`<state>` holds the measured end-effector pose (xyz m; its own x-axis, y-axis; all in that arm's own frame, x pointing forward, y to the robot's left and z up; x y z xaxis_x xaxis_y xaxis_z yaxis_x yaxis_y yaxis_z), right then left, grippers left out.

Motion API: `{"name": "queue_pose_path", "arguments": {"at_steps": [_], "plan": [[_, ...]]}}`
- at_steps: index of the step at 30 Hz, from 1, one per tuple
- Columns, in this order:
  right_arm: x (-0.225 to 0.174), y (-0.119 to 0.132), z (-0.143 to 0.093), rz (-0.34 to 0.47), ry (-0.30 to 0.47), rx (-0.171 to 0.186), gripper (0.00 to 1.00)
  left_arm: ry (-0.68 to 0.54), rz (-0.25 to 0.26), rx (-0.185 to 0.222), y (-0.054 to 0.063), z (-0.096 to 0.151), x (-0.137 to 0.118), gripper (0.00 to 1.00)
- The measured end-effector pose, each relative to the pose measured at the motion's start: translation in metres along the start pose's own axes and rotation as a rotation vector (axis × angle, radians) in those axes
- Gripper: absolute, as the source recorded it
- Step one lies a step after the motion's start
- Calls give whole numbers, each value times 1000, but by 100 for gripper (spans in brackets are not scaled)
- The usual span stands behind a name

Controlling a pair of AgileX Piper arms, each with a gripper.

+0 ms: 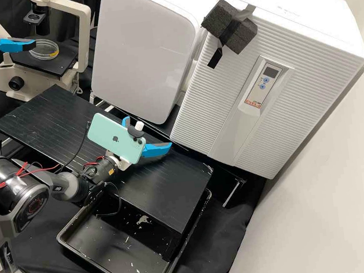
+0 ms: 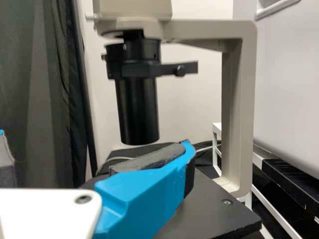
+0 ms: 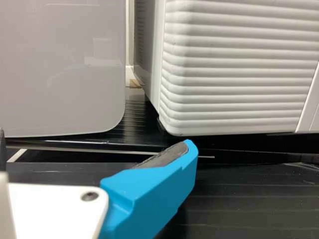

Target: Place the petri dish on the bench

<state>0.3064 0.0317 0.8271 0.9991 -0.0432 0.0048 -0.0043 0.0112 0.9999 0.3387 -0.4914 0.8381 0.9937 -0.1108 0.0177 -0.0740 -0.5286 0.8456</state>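
One petri dish (image 1: 43,49) on the microscope (image 1: 85,33); my left pincer (image 1: 16,29), wide, beside it; my right pincer (image 1: 147,131), also wide, well apart. Risk: off-centre closing could shove the petri dish off.

1. Red capitals (image 1: 252,104) at the lower end of the control panel (image 1: 254,96) on the white ridged cabinet (image 1: 305,65) read "EYELA"; the small print just above them is too fine to read.
2. Two round blue buttons (image 1: 266,80) on the same panel bear small arrow-like signs.
3. A dark bitten-apple logo (image 1: 115,139) stands on the back of the mint-green phone (image 1: 98,130).
4. A yellow label (image 1: 53,53) is at the edge of the petri dish (image 1: 43,47); its print is unreadable.
5. A yellow sticker (image 1: 111,172) on the right arm (image 1: 100,170) is too small to read.
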Motion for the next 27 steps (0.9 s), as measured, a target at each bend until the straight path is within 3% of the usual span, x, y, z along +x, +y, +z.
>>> {"name": "queue_pose_path", "arguments": {"at_steps": [4, 14, 27], "plan": [[0, 0, 0, 0, 0, 0, 100, -1, -66, -38, -12, 2, 9, 100], [0, 0, 0, 0, 0, 0, 100, -11, -175, -36, -39, 9, 25, 100], [0, 0, 0, 0, 0, 0, 100, 6, -174, -34, -47, 7, 41, 100]]}}
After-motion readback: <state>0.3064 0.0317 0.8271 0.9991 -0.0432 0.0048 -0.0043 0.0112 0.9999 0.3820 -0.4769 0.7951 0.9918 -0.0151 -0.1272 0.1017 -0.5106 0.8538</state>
